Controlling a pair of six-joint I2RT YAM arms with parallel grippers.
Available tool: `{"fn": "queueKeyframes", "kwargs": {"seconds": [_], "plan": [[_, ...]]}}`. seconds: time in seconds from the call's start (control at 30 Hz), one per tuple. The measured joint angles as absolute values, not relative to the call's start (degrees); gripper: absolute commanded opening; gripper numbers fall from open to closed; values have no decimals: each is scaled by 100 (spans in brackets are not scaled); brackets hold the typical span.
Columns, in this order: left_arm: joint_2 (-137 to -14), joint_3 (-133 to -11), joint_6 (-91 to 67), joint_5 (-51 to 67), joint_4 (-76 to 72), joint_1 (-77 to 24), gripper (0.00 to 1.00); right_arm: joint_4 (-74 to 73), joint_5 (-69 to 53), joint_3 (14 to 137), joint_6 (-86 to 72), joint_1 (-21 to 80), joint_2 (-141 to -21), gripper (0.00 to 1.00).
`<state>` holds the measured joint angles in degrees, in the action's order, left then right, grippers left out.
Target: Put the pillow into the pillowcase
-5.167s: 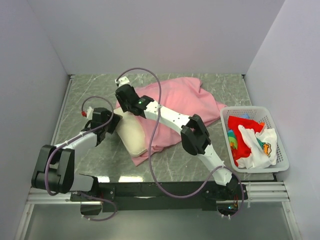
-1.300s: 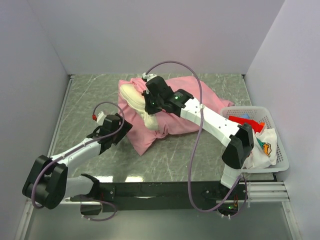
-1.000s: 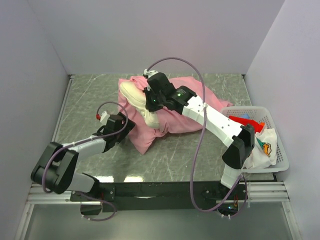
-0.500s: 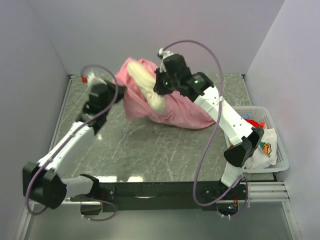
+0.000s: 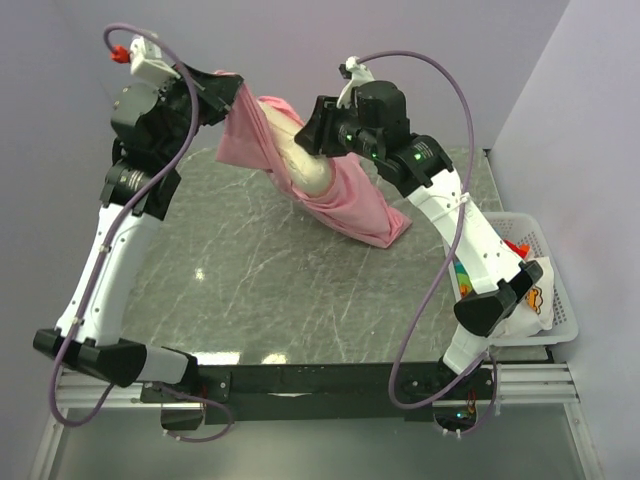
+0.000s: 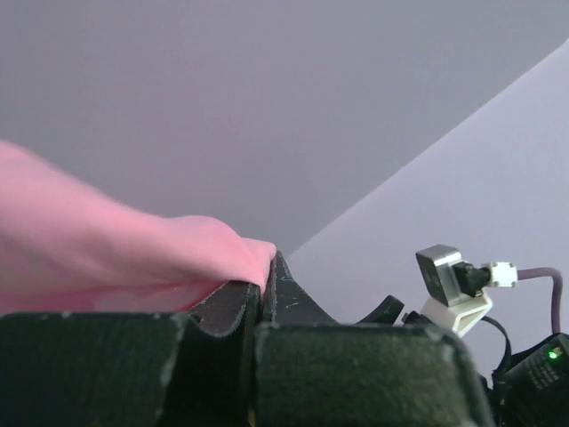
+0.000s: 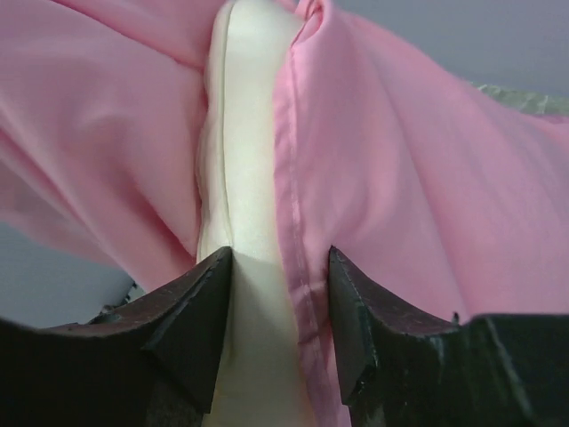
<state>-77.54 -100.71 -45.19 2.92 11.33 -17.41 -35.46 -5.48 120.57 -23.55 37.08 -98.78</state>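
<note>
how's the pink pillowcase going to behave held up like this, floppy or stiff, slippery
Likely floppy: the pillowcase sags in folds below the left gripper. Probably light, since a pinch on one edge lifts it. Its smooth weave might slip from that pinch.

Green-grey marble counter (image 5: 270, 290) with pale lilac walls (image 5: 400, 40) around it. Over on the right edge sits a white plastic basket (image 5: 563, 296). Stuffed inside are a red cloth (image 5: 517, 246) and a white cloth (image 5: 537, 285) with a colourful cartoon print, both half hidden.
</note>
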Motion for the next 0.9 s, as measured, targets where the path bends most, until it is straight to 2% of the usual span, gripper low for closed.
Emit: {"fn": "queueKeyframes", "kwargs": {"seconds": [0.33,0.43,0.9], "plan": [[-8084,-10302,-4466,827,1640,-1444,1,-3227,-904,12086,-2877,3282,-10116,53],[-8084,-10302,-4466,899,1664,-1387,1,-3227,-969,12086,-2912,3267,-10219,56],[-8084,-10302,-4466,1094,1680,-1330,1,-3256,-808,12366,-2613,3868,-10370,59]]}}
